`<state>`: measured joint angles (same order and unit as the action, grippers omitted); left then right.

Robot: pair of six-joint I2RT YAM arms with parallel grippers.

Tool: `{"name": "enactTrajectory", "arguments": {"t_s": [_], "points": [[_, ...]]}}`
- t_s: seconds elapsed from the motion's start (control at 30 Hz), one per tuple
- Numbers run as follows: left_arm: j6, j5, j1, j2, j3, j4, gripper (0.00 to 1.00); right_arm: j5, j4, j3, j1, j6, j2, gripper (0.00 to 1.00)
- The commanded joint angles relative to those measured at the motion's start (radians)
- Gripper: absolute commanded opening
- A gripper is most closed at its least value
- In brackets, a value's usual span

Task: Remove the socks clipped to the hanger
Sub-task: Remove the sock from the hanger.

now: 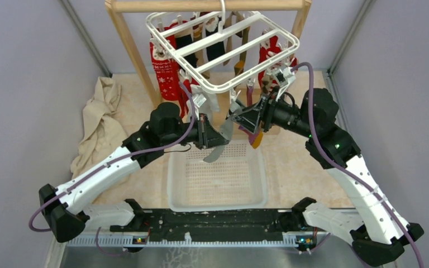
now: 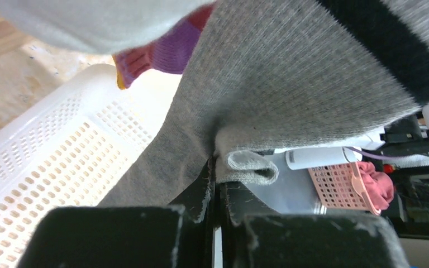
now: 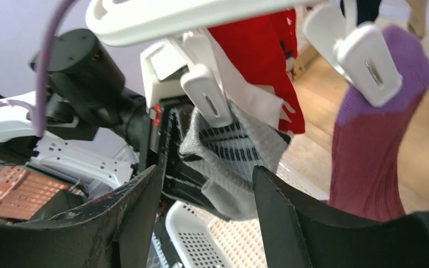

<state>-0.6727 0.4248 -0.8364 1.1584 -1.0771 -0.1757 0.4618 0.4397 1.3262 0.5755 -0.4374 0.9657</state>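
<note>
Left gripper (image 2: 218,187): pressed together, pinching a fold of the grey sock (image 2: 290,84), lower centre of the left wrist frame.
Right gripper (image 3: 206,184): spread, the grey sock between the fingers, lower centre of the right wrist frame; contact not clear.
Grey sock: hanging from a clip (image 3: 208,103) of the hanger (image 1: 223,50), centre of the top frame, above the basket (image 1: 218,184).
Other socks (image 1: 165,70): clipped along the hanger, upper centre of the top frame.
</note>
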Motion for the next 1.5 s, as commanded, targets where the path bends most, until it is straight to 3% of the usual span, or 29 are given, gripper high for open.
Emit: {"name": "enactTrajectory", "arguments": {"t_s": [0.0,0.4,0.63,0.77,0.9,1.07,1.23,1.47], "points": [[0.031,-0.077,-0.009,0.018,-0.054,-0.035,0.04,-0.088,0.026,-0.035,0.010,0.023,-0.039,0.61],[0.054,-0.273,-0.044,0.056,-0.142,-0.144,0.01,-0.311,0.092,0.088,0.010,0.054,-0.006,0.61],[0.045,-0.483,-0.110,0.102,-0.216,-0.241,0.01,-0.362,0.133,0.228,0.010,0.075,0.056,0.60],[0.028,-0.501,-0.130,0.109,-0.214,-0.211,0.00,-0.315,0.123,0.233,0.010,0.057,0.065,0.57],[0.010,-0.482,-0.134,0.108,-0.214,-0.183,0.00,-0.189,0.123,0.147,0.010,0.044,0.037,0.54],[-0.025,-0.483,-0.135,0.097,-0.206,-0.142,0.00,-0.045,0.076,-0.075,0.021,0.039,-0.080,0.55],[-0.084,-0.470,-0.135,0.103,-0.200,-0.069,0.01,-0.037,0.040,-0.244,0.032,0.048,-0.190,0.56],[-0.194,-0.456,-0.135,0.125,-0.168,0.037,0.01,-0.036,-0.194,-0.492,0.033,-0.030,-0.339,0.60]]}}
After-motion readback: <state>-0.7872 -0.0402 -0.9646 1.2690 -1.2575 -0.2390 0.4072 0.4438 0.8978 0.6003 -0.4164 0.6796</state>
